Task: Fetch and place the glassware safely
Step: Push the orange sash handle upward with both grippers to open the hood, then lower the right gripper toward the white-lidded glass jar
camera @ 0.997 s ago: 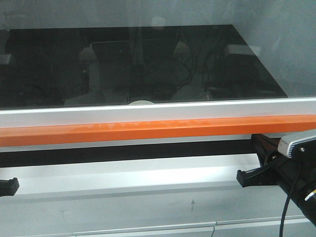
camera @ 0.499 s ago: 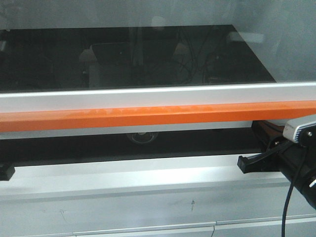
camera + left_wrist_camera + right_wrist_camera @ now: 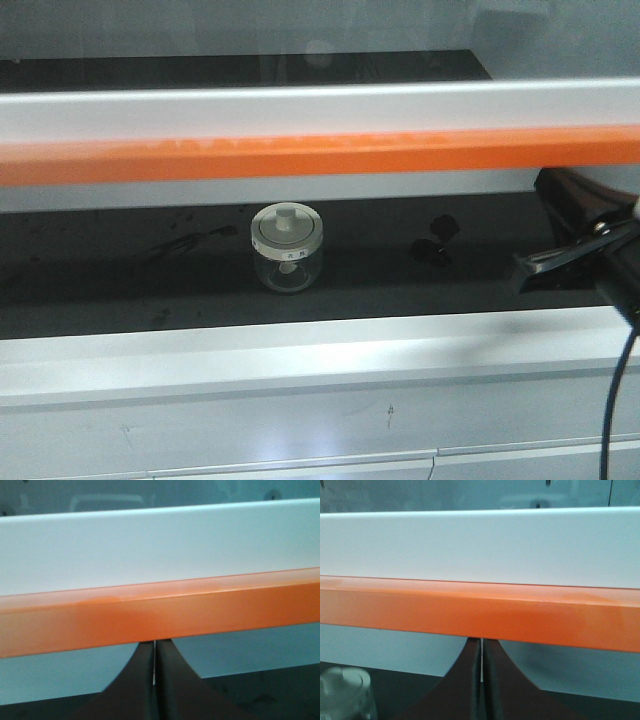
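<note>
Glass jar (image 3: pixel 286 250) upright below orange bar (image 3: pixel 320 155) — left pincer (image 3: pixel 155 647) and right pincer (image 3: pixel 481 645) both closed

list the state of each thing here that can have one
jar: upright on the black surface, lid on, untouched
sliding window: partly open, orange bar above the jar
left end effector: shut, tips under the orange bar
right end effector: shut, tips under the orange bar

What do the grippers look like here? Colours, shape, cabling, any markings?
Both are dark, nearly black: the left gripper and right gripper each show two curved jaws flaring wider toward the base. A black cable hangs by the right one in the front view. No markings visible.
</note>
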Robot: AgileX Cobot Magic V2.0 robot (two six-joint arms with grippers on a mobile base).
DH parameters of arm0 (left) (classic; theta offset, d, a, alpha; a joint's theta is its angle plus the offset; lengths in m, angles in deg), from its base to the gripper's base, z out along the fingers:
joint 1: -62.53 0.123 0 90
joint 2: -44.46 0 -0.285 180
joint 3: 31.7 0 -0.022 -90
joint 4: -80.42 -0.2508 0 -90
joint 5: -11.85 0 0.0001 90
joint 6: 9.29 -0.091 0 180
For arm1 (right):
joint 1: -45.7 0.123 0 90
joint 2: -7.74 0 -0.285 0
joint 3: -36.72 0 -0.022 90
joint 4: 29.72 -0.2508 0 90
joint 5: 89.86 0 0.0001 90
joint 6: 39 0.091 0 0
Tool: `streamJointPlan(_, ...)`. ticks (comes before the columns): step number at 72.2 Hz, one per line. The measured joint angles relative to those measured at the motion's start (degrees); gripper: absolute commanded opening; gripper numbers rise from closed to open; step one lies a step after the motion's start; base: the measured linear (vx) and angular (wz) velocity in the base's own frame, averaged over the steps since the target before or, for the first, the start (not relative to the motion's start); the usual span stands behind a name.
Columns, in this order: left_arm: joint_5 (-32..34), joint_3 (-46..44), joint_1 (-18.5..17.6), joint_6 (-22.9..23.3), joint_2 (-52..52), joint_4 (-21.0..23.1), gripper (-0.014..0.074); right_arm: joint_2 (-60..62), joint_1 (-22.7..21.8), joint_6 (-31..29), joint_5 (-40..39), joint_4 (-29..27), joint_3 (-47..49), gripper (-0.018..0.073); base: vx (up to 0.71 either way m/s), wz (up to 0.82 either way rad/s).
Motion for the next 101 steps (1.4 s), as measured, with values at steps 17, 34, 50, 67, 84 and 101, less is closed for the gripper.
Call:
streamJointPlan(17,-4.1,-1.8,0.0,0.0,7.1,-0.1,-0.0007,7.2,0.0,0.0,5.1,0.3,1.0,-0.0001,0.0,0.0)
streamJointPlan(34,-16.0,-1.8,0.0,0.0,15.4,0.0,-0.0007,15.8,0.0,0.0,17.0,0.6,1.0,-0.0001,0.0,0.0)
streamJointPlan(50,-28.3,-1.7,0.0,0.0,24.8,0.0,-0.0007,23.8,0.0,0.0,25.0,0.9,-2.2,-0.0001,0.0,0.0)
streamJointPlan(67,-31.8,4.8,0.0,0.0,33.6,2.6,-0.0007,31.7,0.0,0.0,26.5,0.9,-11.0,-0.0001,0.0,0.0)
streamJointPlan(84,-37.6,9.2,0.0,0.0,38.1,4.4,-0.0007,33.4,0.0,0.0,27.8,0.8,-11.8,-0.0001,0.0,0.0)
streamJointPlan(101,-38.3,9.5,0.0,0.0,38.1,4.6,-0.0007,33.4,0.0,0.0,27.7,0.8,-11.8,0.0029,0.0,0.0)
